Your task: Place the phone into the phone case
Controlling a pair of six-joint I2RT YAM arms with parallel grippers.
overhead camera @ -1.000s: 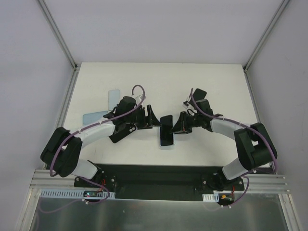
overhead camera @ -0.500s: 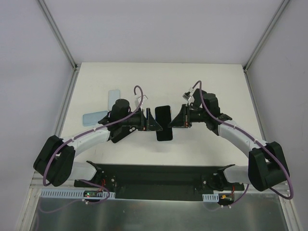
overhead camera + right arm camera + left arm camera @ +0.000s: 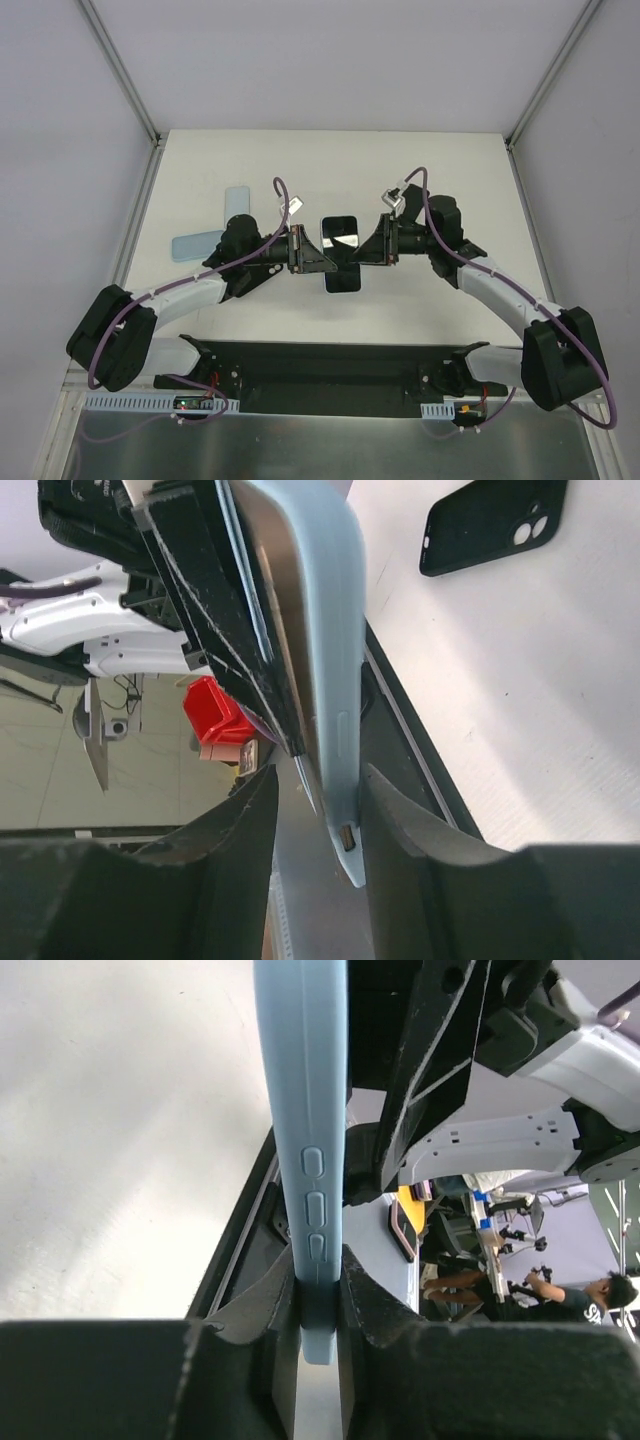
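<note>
Top external shows the left gripper (image 3: 320, 252) clamped on the left edge of the phone case (image 3: 300, 1080); the phone (image 3: 340, 236) sits in it, held above the table (image 3: 440, 180) (seating unclear), long axis far-to-near, midway between both arms; the right gripper (image 3: 366, 249) is partly open around the right edge.

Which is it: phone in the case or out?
In, apparently: right wrist view shows the phone lying within the blue case rim; full seating cannot tell.

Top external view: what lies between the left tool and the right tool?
In the top view, the phone, backed by the light blue phone case, fills that gap. The left tool grips one edge; the right tool flanks the other.
</note>
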